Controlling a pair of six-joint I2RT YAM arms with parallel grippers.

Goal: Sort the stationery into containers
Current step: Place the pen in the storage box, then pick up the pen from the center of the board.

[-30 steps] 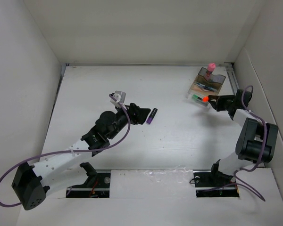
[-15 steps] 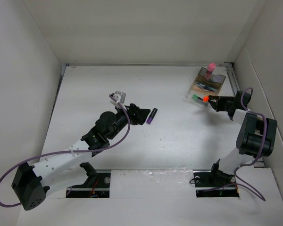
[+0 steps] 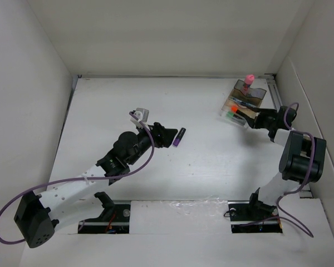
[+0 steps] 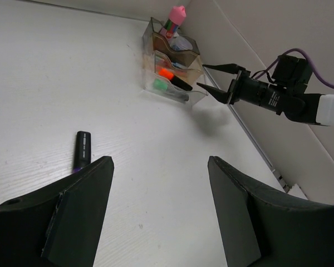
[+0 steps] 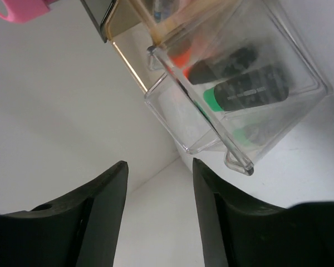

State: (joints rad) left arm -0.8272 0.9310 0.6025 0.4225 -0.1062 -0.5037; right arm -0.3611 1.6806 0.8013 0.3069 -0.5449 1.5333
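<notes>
The smoky-brown organiser (image 3: 256, 94) stands at the far right. It holds a pink-capped bottle (image 3: 249, 78) at the back and an orange-tipped marker (image 3: 234, 110) and a green-tipped marker (image 3: 229, 115) in its low front compartment. My right gripper (image 3: 247, 115) is open and empty just in front of that compartment. The right wrist view shows the organiser (image 5: 172, 111), orange tip (image 5: 181, 57) and green tip (image 5: 214, 97) beyond the right gripper (image 5: 159, 164). A short black purple-ended marker (image 3: 179, 137) lies mid-table beside my open, empty left gripper (image 3: 170, 135). It also shows in the left wrist view (image 4: 82, 150), left of the left gripper (image 4: 158, 161).
White walls enclose the table on the left, back and right. The organiser (image 4: 156, 55) sits close to the right wall, with the right arm (image 4: 278, 94) between them. A white clip part (image 3: 138, 115) rides on the left arm.
My right gripper held the orange-tipped marker at the organiser's front. The marker now lies in the low front compartment and the gripper is open. The left arm has not moved.
</notes>
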